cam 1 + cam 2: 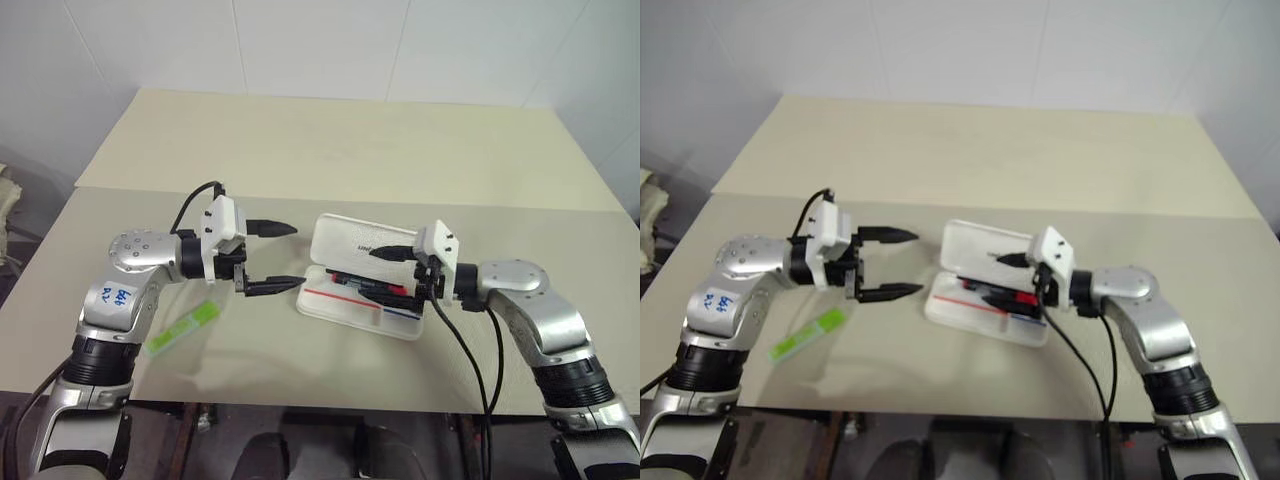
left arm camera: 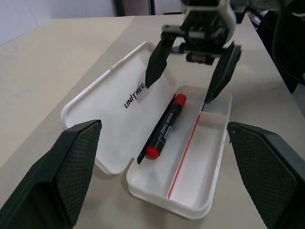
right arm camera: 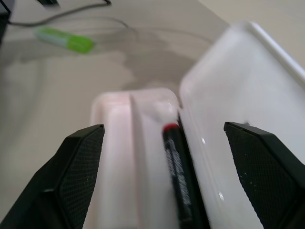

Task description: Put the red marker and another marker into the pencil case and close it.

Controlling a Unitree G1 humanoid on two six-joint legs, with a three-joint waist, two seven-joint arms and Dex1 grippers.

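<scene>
The white pencil case (image 1: 345, 312) lies open mid-table, its lid (image 2: 109, 107) tilted back. The red marker (image 2: 164, 129) lies in the tray along the hinge side, and it also appears in the right wrist view (image 3: 178, 157). My right gripper (image 1: 376, 272) hovers open just over the case's right end, above the marker, holding nothing. Another marker (image 1: 185, 327), lime green, lies on the table to the left, below my left arm. My left gripper (image 1: 297, 256) is open and empty, just left of the case and pointing at it.
A seam (image 1: 330, 195) runs across the tabletop behind the case, with a second beige panel beyond it. Black cables (image 1: 470, 360) hang from both wrists. The table's front edge (image 1: 320, 405) is close below the case.
</scene>
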